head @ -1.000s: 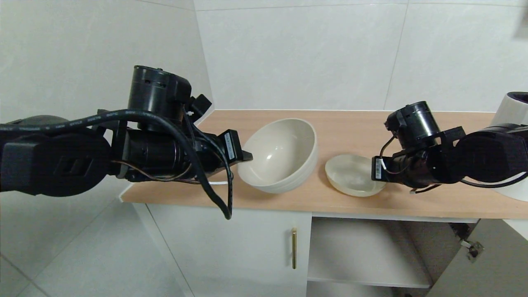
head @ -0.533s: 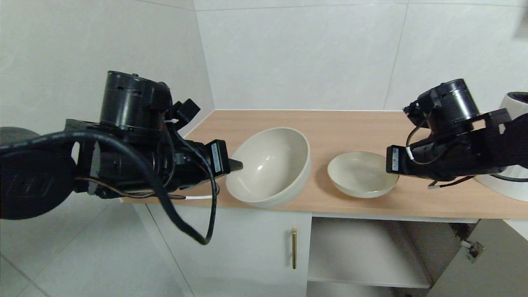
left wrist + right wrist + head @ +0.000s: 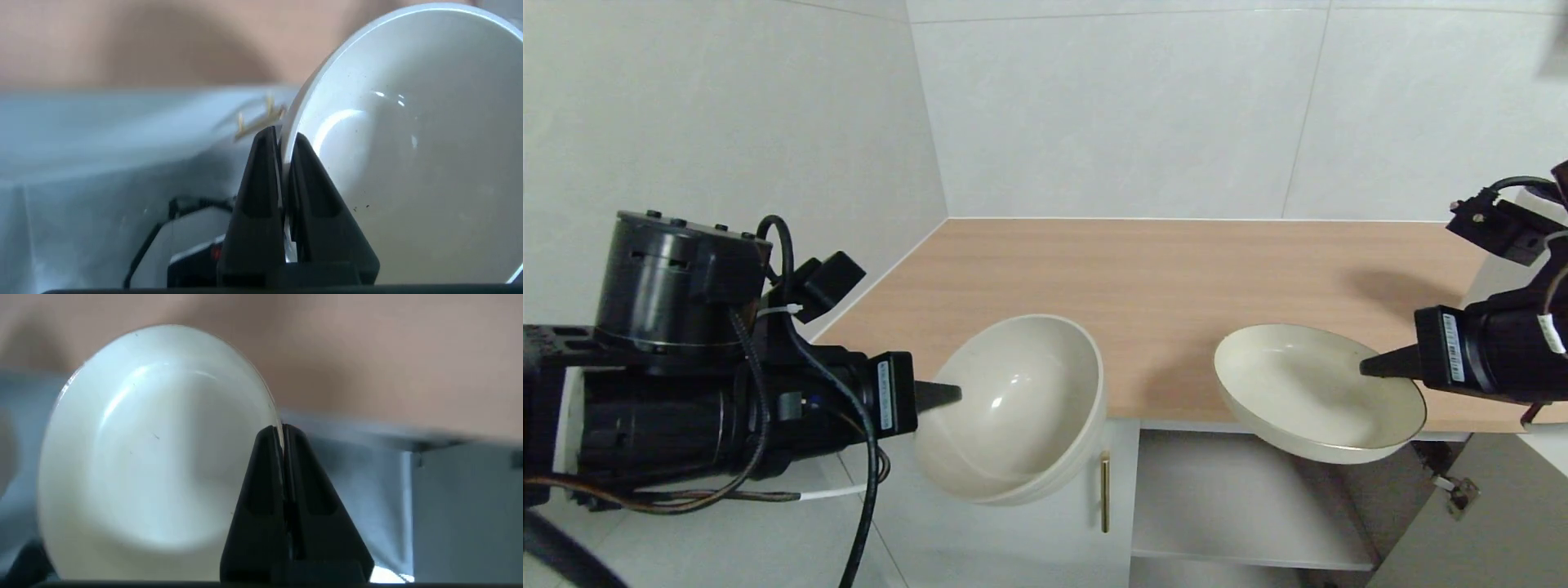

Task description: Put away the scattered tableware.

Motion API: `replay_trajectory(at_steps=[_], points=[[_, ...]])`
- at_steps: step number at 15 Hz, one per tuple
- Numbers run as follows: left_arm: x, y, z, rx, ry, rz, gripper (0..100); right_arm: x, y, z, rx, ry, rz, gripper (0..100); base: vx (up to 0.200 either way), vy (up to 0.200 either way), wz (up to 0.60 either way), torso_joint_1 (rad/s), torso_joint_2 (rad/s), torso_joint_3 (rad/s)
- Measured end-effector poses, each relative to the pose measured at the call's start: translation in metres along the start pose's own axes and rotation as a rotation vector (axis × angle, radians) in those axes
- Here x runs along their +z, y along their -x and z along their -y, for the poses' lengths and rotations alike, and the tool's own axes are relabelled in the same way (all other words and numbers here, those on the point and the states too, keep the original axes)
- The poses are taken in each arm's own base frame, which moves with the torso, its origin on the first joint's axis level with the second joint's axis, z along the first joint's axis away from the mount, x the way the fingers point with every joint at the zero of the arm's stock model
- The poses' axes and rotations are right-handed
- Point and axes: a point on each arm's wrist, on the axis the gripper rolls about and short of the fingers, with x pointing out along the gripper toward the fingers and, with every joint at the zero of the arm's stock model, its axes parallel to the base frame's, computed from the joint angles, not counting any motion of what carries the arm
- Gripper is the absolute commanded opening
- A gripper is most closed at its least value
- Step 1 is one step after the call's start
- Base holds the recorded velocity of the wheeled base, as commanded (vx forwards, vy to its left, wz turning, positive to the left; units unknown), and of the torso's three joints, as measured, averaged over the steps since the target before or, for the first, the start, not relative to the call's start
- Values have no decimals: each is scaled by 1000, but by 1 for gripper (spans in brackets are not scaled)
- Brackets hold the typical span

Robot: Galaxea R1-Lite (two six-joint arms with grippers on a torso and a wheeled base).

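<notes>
A large cream bowl (image 3: 1021, 408) hangs tilted in the air at the counter's front left corner, with my left gripper (image 3: 939, 394) shut on its rim. In the left wrist view the two fingers pinch the bowl (image 3: 409, 147) wall at the left gripper (image 3: 284, 151). A small shallow cream plate (image 3: 1315, 392) is held off the counter's front edge at the right, my right gripper (image 3: 1380, 363) shut on its rim. The right wrist view has the plate (image 3: 155, 449) clamped edge-on in the right gripper (image 3: 282, 445).
The wooden counter (image 3: 1176, 278) runs along the tiled wall. Below it stand a shut white cabinet door with a gold handle (image 3: 1104, 494) and an open cabinet bay with a shelf (image 3: 1250, 523). A white rounded appliance (image 3: 1535, 204) stands at the far right.
Both arms have drawn back toward me, the right one raising its plate and the left one lowering its bowl a little. The bowl moved left and forward past the front edge, and the plate moved right and forward.
</notes>
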Motion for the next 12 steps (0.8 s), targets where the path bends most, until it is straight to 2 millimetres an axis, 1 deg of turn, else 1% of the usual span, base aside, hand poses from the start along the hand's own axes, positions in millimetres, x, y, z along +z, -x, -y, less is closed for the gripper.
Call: replay_trajectory(at_steps=[3, 9, 12], points=[[-7, 8, -3, 2, 2, -2, 0, -15, 6, 4, 1, 10, -15, 0, 0, 0, 0, 0, 0, 0], [-8, 9, -3, -1, 0, -2, 0, -21, 8, 6, 0, 16, -22, 0, -200, 0, 0, 3, 2, 2], [-8, 9, -3, 0, -1, -3, 0, -21, 7, 6, -2, 16, -26, 0, 0, 0, 0, 0, 0, 0]])
